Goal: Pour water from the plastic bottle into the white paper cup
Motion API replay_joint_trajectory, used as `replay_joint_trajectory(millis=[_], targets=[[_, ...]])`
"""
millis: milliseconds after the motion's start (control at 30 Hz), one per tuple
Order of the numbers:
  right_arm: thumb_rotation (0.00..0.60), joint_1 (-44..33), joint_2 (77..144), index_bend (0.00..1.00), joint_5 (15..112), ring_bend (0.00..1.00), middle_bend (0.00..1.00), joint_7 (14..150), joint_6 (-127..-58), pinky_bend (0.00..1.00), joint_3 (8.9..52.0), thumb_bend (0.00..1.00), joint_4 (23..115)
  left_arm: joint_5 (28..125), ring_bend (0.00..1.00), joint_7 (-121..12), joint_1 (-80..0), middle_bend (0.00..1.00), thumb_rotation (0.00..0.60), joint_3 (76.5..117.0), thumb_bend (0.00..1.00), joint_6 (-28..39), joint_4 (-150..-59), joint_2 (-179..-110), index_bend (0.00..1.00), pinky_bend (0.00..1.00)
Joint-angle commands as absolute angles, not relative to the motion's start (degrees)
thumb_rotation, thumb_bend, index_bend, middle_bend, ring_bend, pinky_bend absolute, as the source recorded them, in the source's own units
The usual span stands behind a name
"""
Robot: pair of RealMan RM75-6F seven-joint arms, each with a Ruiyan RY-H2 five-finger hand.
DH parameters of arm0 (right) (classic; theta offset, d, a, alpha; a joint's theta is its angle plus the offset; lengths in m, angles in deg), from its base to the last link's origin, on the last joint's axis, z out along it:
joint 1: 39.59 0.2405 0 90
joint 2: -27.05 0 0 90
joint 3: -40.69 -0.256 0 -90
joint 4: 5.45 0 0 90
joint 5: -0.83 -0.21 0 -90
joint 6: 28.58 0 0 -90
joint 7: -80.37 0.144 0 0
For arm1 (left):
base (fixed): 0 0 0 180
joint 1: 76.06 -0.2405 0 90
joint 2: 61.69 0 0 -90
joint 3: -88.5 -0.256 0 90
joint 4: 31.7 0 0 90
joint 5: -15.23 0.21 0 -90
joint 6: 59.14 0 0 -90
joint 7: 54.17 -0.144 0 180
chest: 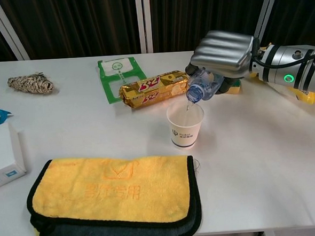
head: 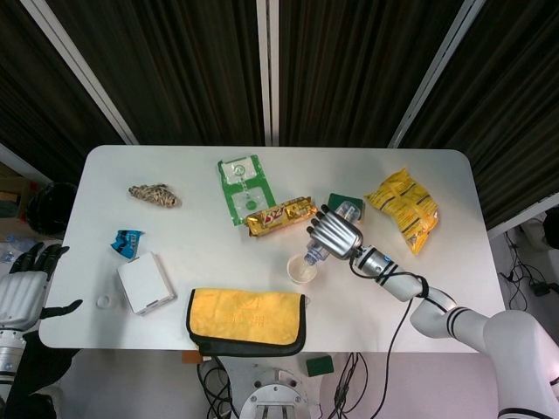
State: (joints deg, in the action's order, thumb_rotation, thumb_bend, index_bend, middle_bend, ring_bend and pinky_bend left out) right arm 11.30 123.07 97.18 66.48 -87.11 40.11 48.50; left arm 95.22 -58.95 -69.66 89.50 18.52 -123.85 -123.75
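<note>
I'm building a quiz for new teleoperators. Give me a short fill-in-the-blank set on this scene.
1. The right hand tilts the plastic bottle over the white paper ____.
2. The towel nearest the camera is mostly ____.
3. The gold snack bar lies beside a ____ and white packet.

Missing words: cup; yellow; green

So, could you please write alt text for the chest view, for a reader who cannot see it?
The right hand holds a tilted plastic bottle, its mouth over a white paper cup on a white table. A gold snack bar lies behind the cup, a folded yellow towel in front.
</note>
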Motion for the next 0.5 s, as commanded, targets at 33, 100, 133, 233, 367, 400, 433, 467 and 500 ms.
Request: replay_joint_trajectory(millis=[33,100,133,233,367,400,433,467,500], targets=[[0.6,11.3,123.0,0.97,97.1,0.52,0.66,66.5,-87.1,0.41,40.1,0.48,48.6,95.2,0.03,-58.9,-69.6,0.12,0.488,89.5,0.05,18.5,-123.9,-123.7,0.14,0.13],[0.6,11.3,123.1,0.97,96.9,0.52,0.66,66.4,-87.0,0.41,40.0,0.48,48.7,95.3,0.03,-59.0,-69.6,0.12,0.488,89.5,0.05,18.5,-123.9,-123.7,0.14,0.13],[0.6,11.2,123.1,0.97,96.8,0.52,0.66,66.4,-87.0,0.41,40.0,0.48,48.7,95.3,0.03,-59.0,-69.6,0.12,0.486,89.5,0.05,18.6,-123.9,-123.7,0.14,0.13],[0.6,11.0,123.1,0.97,96.2,0.52,0.65,67.1,-86.8,0.41,39.8,0.48,49.0,95.3,0.03,-59.0,-69.7,0.12,0.489,89.5,0.05,18.6,-123.9,-123.7,0.14,0.13],[0.6,10.6,122.8,0.97,94.3,0.52,0.65,70.5,-85.9,0.41,39.1,0.48,50.5,95.2,0.03,-59.0,-69.7,0.12,0.488,89.5,0.05,18.6,-123.9,-123.7,0.14,0.13],[0.6,10.5,122.7,0.97,94.0,0.52,0.65,71.3,-85.9,0.41,38.9,0.48,50.9,95.2,0.03,-59.0,-69.7,0.12,0.491,89.5,0.05,18.6,-123.9,-123.7,0.14,0.13],[0.6,10.4,122.5,0.97,93.9,0.52,0.65,71.9,-85.9,0.41,38.8,0.48,51.1,95.2,0.03,-59.0,-69.7,0.12,0.491,89.5,0.05,18.6,-123.9,-123.7,0.14,0.13],[0.6,10.4,122.4,0.97,93.8,0.52,0.65,72.3,-86.0,0.41,38.8,0.48,51.3,95.2,0.03,-59.0,-69.7,0.12,0.492,89.5,0.05,18.6,-123.9,-123.7,0.14,0.13],[0.6,10.3,122.3,0.97,93.8,0.52,0.65,72.8,-86.4,0.41,38.7,0.48,51.5,95.2,0.03,-59.0,-69.7,0.12,0.49,89.5,0.05,18.6,-123.9,-123.7,0.14,0.13]])
